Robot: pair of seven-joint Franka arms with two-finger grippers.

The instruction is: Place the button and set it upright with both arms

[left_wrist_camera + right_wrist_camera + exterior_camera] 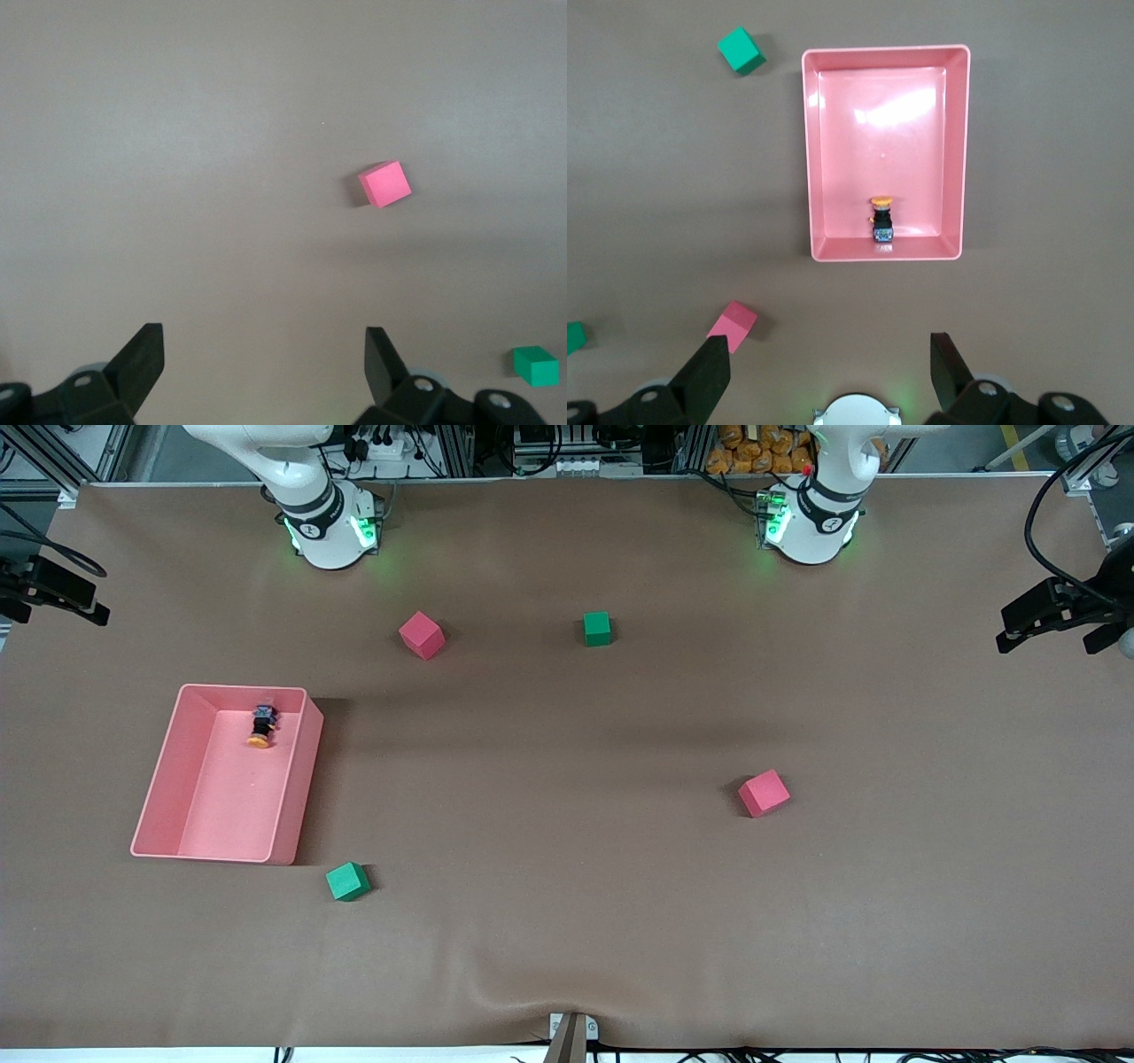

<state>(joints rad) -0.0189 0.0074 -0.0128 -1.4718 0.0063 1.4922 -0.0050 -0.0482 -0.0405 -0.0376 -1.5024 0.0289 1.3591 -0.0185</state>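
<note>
You see the button point(261, 726) point(881, 219), a tiny orange-capped push-button on a black-grey body, lying on its side inside the pink tray point(296, 802) point(957, 159), close to the tray's edge nearest the robot bases, cap pointing toward the front camera.

Cut off and out of sight

Both arms are running off the front view's top edge, and a green cube point(572, 337) is being cropped.

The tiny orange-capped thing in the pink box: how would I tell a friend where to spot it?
Find the shallow pink plastic tray toward the right arm's end of the table. Inside, at the end nearest the arms' bases, lies the small push-button: black-grey body, round orange cap. Unlike the foam cubes, it's inside the tray.
</note>
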